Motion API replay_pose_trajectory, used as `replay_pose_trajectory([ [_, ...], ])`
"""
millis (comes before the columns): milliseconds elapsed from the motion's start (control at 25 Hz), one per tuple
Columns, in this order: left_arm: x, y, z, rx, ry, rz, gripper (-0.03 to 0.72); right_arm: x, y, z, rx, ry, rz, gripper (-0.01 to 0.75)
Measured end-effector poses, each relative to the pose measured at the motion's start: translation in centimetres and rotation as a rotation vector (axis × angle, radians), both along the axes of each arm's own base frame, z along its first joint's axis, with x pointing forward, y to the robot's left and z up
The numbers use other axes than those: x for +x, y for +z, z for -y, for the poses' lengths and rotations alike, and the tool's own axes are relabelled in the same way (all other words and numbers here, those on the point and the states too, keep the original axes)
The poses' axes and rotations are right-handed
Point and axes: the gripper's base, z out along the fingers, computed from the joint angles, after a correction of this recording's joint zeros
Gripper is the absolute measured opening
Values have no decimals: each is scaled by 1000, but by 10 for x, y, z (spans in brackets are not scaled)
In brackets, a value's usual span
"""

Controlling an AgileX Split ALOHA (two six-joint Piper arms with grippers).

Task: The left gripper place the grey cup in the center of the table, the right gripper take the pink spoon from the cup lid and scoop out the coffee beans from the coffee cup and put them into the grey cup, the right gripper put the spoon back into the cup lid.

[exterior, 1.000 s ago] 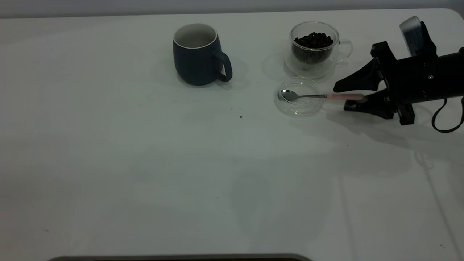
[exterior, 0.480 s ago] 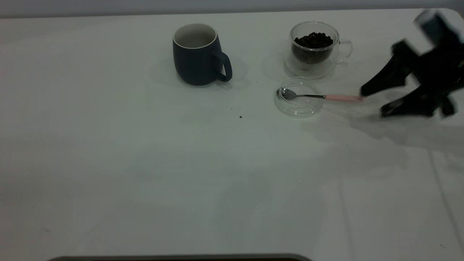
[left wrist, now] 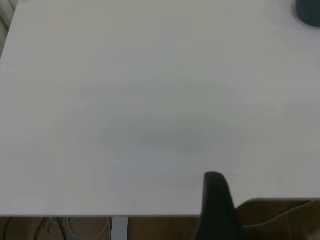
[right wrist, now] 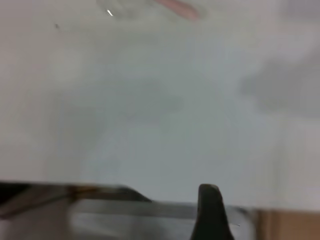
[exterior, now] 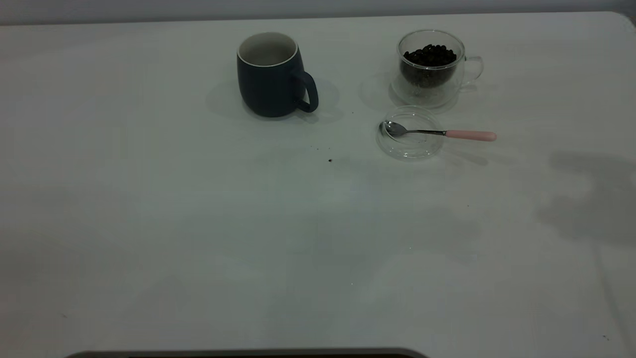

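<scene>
Pink-handled, the pink spoon (exterior: 439, 133) lies with its bowl in the cup lid (exterior: 410, 132) just in front of the coffee cup (exterior: 431, 67), which holds a heap of coffee beans (exterior: 429, 54); the grey cup (exterior: 272, 74) stands well apart on the white counter (exterior: 248, 238), toward its far side. By this layout the task looks finished or nearly so, though the grey cup's inside shows no beans from here. Neither pincer appears in the exterior view, and each wrist view shows only one dark finger, so their spread I cannot tell.

dark blue-grey cup (exterior: 271, 74) with white inside, pink-handled spoon (exterior: 439, 133), dark brown coffee beans (exterior: 430, 55), white table (exterior: 198, 223)
</scene>
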Motion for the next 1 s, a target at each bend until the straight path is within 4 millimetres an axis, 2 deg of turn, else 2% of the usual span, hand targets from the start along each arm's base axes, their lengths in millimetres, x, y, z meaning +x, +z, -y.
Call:
replay_pose_trajectory([
  [80,0,0,0,0,0,0,567,-25,26,-6,-40,37,55,587],
  [160,0,0,0,0,0,0,567,-52,42,-8,-46,44,105,587],
  [280,0,0,0,0,0,0,567,-89,52,-8,-77,59,179,587],
  [440,0,0,0,0,0,0,567,-134,49,-4,-167,90,258,587],
  [640,0,0,0,-1,1,0,567,-179,40,0,-254,122,362,587],
  [840,0,0,0,-1,1,0,567,-216,19,0,-286,113,479,587],
  [1000,0,0,0,-2,2,0,567,-240,19,-1,-309,115,629,587],
])
